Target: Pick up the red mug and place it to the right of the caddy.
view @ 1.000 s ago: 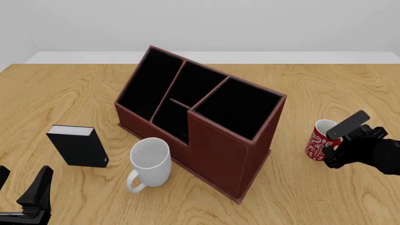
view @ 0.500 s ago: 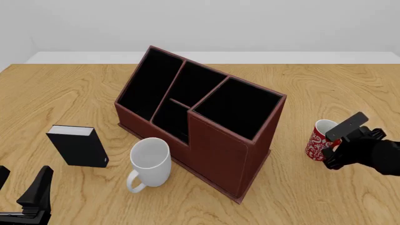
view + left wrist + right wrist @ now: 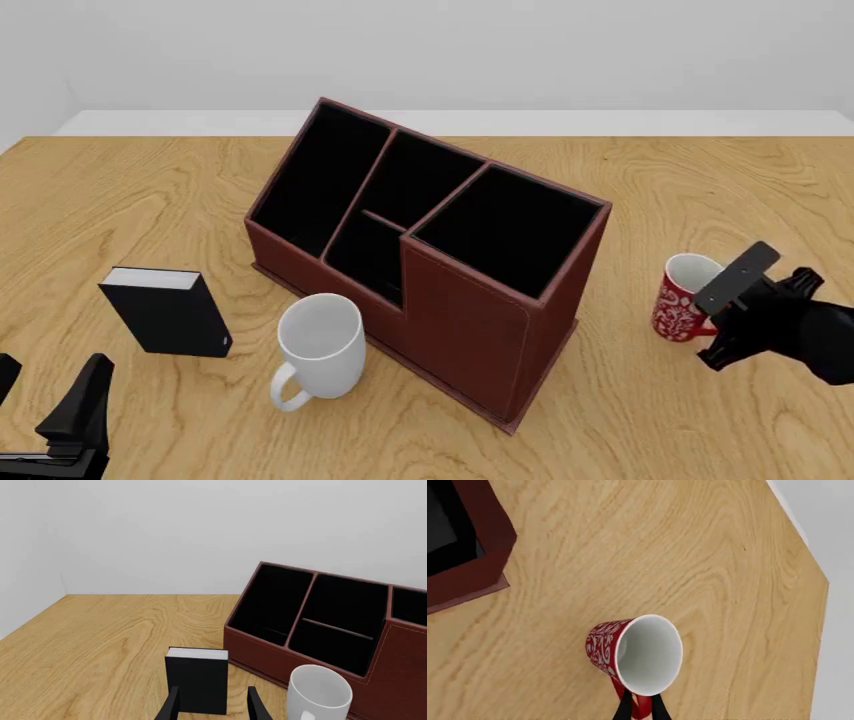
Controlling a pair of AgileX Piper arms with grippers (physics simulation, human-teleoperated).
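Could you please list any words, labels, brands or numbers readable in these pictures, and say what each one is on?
None: no readable text appears in any view.
The red mug bears only a white floral pattern, no letters.
The caddy, white mug and black box show plain surfaces.

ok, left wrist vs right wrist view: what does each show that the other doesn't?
Left wrist only: the black box between the left hand's spread fingers, the white mug, and the caddy's open compartments. Right wrist only: the red mug standing on the table, its handle between the right hand's fingertips. Both: the wooden table and part of the caddy.
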